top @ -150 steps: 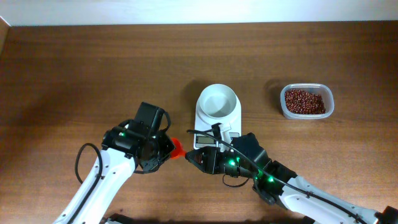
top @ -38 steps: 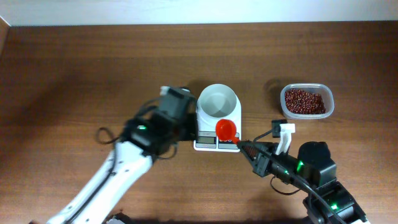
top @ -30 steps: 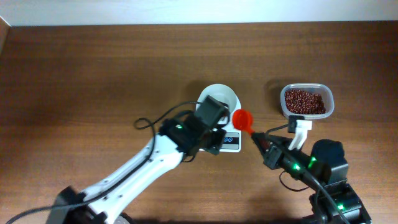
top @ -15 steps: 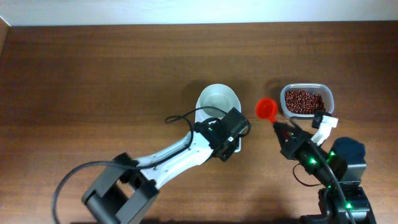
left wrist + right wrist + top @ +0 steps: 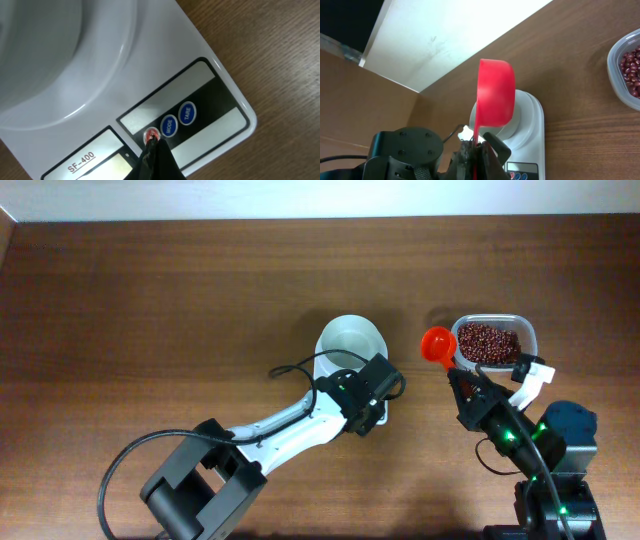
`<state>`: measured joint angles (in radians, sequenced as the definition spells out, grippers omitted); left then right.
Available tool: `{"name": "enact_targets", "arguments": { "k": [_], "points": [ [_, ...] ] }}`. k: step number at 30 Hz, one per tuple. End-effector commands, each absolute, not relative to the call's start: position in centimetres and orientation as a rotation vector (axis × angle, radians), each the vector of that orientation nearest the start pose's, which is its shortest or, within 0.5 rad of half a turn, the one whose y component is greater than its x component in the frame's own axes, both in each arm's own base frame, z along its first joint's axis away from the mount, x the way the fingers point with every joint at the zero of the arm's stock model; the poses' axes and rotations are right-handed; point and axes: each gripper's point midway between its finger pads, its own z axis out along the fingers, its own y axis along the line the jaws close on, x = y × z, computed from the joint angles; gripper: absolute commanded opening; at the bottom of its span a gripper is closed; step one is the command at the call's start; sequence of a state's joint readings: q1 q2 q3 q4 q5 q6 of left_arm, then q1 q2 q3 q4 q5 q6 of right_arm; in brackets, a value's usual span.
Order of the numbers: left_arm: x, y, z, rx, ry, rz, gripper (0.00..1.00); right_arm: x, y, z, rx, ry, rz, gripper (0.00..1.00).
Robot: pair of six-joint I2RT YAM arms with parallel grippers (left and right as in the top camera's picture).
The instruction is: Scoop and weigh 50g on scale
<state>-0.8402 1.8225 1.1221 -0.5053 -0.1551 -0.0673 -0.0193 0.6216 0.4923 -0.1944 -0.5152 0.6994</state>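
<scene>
The scale (image 5: 325,368) sits at the centre of the overhead frame, with its round white bowl (image 5: 350,342) on the upper half and its control panel toward the lower edge. The beans (image 5: 489,343) lie as a dark red-brown heap in a clear plastic tub (image 5: 529,345) at the centre right of that frame, apart from the scale on the brown wooden table (image 5: 150,300).

In the left wrist view, the panel carries two blue round buttons marked MODE (image 5: 169,125) and TARE (image 5: 186,113). A small red round button (image 5: 151,134) sits just to their left. The left gripper (image 5: 152,146) has its fingers pressed together into one dark point. That point sits right at the lower edge of the red button, and whether it presses the button or only hovers on it cannot be told. From overhead, the left arm (image 5: 290,425) reaches up from the lower left and covers the lower part of the scale.

The orange-red scoop (image 5: 438,343) hangs in the air between the bowl and the tub, just beside the tub's left rim. Its cup faces up and shows only red plastic inside. The right gripper (image 5: 478,148) is clamped on the lower end of the scoop's handle. In the right wrist view the handle stands upright with the cup at the top.
</scene>
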Motion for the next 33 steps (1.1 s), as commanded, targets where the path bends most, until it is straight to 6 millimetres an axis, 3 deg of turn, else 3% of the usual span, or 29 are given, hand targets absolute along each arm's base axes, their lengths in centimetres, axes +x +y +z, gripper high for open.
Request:
{"name": "enact_targets", "arguments": {
  "k": [1, 23, 33],
  "points": [
    [28.8, -27.2, 2.4, 1.011, 2.557, 0.017, 0.00, 27.0, 7.9, 23.5, 0.311, 1.908, 0.936, 0.04],
    [29.2, -27.6, 2.1, 0.997, 2.534, 0.005, 0.00, 27.0, 7.9, 23.5, 0.311, 1.909, 0.937, 0.04],
    [29.2, -27.2, 0.5, 1.006, 2.558, 0.053, 0.00, 27.0, 7.9, 23.5, 0.311, 1.909, 0.936, 0.04]
  ]
}}
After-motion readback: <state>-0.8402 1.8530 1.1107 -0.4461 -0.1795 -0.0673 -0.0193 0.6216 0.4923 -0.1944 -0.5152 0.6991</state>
